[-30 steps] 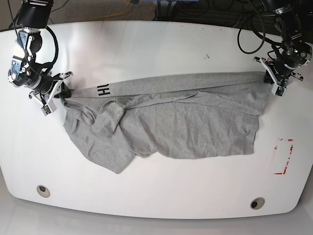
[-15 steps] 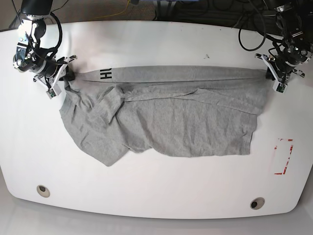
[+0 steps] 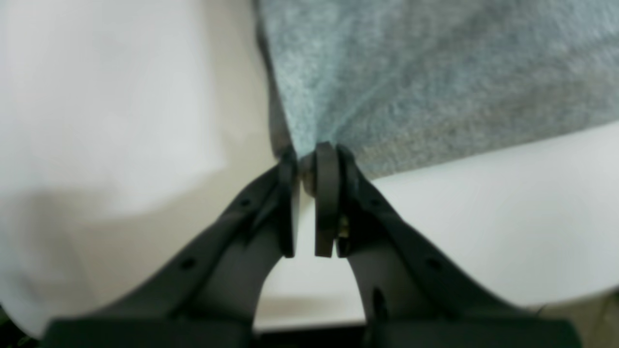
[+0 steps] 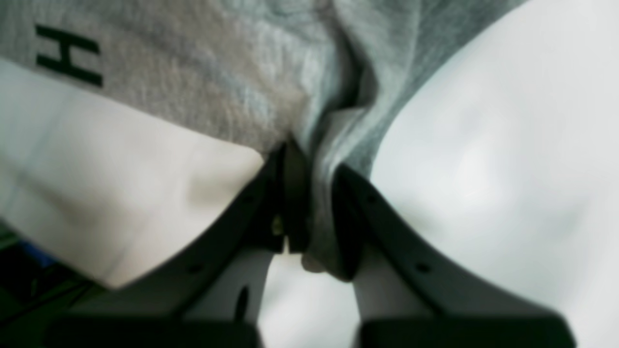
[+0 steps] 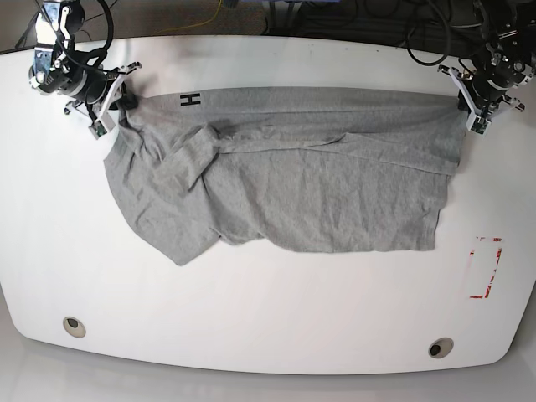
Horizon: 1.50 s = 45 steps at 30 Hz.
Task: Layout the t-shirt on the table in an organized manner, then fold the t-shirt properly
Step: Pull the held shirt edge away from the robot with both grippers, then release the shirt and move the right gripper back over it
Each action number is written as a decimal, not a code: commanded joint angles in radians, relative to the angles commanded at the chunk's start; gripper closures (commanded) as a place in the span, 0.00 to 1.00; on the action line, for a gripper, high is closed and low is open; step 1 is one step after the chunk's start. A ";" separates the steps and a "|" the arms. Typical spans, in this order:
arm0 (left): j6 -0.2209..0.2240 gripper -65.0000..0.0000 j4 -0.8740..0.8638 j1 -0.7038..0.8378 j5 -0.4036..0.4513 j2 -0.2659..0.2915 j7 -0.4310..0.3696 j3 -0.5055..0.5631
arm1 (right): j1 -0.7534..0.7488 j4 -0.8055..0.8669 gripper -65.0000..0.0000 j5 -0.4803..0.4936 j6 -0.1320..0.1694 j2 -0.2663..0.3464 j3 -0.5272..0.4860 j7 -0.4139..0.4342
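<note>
The heather-grey t-shirt (image 5: 293,180) is stretched across the far half of the white table (image 5: 268,318), its top edge taut between both arms, with the black letter mark (image 5: 191,100) near its far left. A rumpled sleeve (image 5: 188,172) lies folded over the body. My right gripper (image 5: 124,96) at the far left is shut on the t-shirt's (image 4: 271,72) corner, cloth bunched between its fingers (image 4: 295,203). At the far right my left gripper (image 5: 463,105) is shut on the opposite corner of the t-shirt (image 3: 435,72), its fingertips (image 3: 326,203) pinching a thin edge.
Two round grey grommets (image 5: 74,326) (image 5: 440,347) sit near the table's front edge. A red dashed rectangle (image 5: 486,268) is marked at the right. Cables (image 5: 352,25) lie beyond the far edge, close behind both arms.
Both grippers have pulled the t-shirt toward the far edge of the table. The top edge has drawn straighter and the whole garment has slid away from the front.
</note>
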 joint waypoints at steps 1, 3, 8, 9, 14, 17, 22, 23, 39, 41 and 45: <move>0.000 0.94 0.006 0.009 0.000 0.000 0.000 -0.002 | -0.011 0.009 0.97 0.000 0.000 0.000 0.000 0.000; 0.000 0.94 0.017 0.035 0.000 0.000 0.000 -0.014 | -0.035 0.023 0.97 0.000 0.000 0.000 0.000 0.000; 0.000 0.94 0.020 0.069 0.000 0.003 0.000 -0.052 | -0.084 0.038 0.97 0.000 0.000 0.000 0.005 0.000; 0.000 0.94 0.020 0.071 0.000 0.003 0.000 -0.055 | -0.089 0.038 0.97 0.000 0.000 0.000 0.005 0.000; 0.000 0.93 0.020 0.101 0.003 0.003 0.000 -0.057 | -0.100 0.035 0.97 -0.002 0.000 0.005 0.005 0.000; 0.000 0.93 0.018 0.103 0.005 0.002 0.000 -0.057 | -0.109 0.037 0.94 -0.002 0.000 0.006 0.006 0.000; 0.000 0.88 0.018 0.107 0.006 0.000 0.002 -0.054 | -0.109 0.038 0.64 -0.002 0.000 0.006 0.006 0.000; 0.000 0.79 0.017 0.107 0.006 0.000 0.002 -0.052 | -0.109 0.049 0.50 -0.003 0.000 0.006 0.008 0.000; 0.000 0.00 -0.025 0.107 0.167 -0.009 0.002 -0.055 | -0.101 0.091 0.02 -0.003 0.000 0.011 0.121 -0.002; 0.000 0.00 -0.023 0.106 0.180 -0.029 0.002 -0.057 | -0.103 0.107 0.02 -0.003 0.000 0.029 0.138 -0.003; 0.000 0.00 -0.021 0.106 0.181 -0.054 0.002 -0.063 | -0.098 0.138 0.02 -0.002 0.000 0.063 0.160 -0.048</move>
